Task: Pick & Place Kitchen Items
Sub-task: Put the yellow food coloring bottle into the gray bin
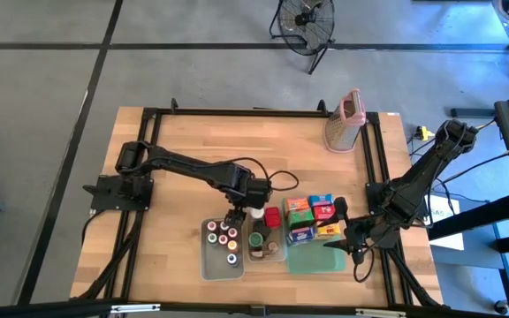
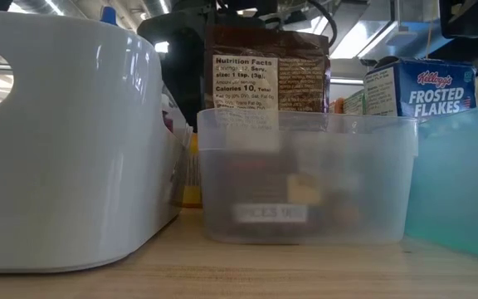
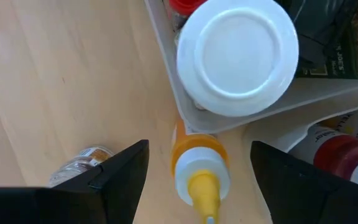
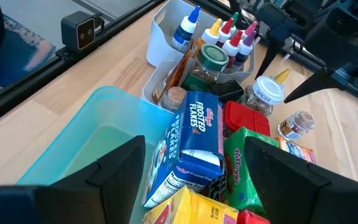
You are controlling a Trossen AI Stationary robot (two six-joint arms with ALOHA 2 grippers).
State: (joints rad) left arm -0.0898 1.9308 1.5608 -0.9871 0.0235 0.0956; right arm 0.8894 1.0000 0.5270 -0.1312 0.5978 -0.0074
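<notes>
My left gripper (image 1: 234, 217) points down, open, over the gap between the white tub (image 1: 222, 249) and the clear tub (image 1: 266, 248). Its fingers stand on either side of an orange squeeze bottle with a yellow tip (image 3: 197, 168) without touching it. A white-capped jar (image 3: 237, 55) sits in the clear tub, and a small spice jar (image 3: 81, 164) rests on the wood nearby. My right gripper (image 1: 338, 240) hangs open over the green tray (image 4: 86, 143), above a blue Frosted Flakes carton (image 4: 194, 140) among red, green and yellow cartons (image 1: 312, 219).
The white tub holds several upright bottles with red, yellow and blue tips (image 4: 225, 31). A metal grater with a pink top (image 1: 345, 119) stands at the far right of the table. Bare wood lies across the table's left and far parts. Black frame rails (image 1: 378, 159) run along the table's edges.
</notes>
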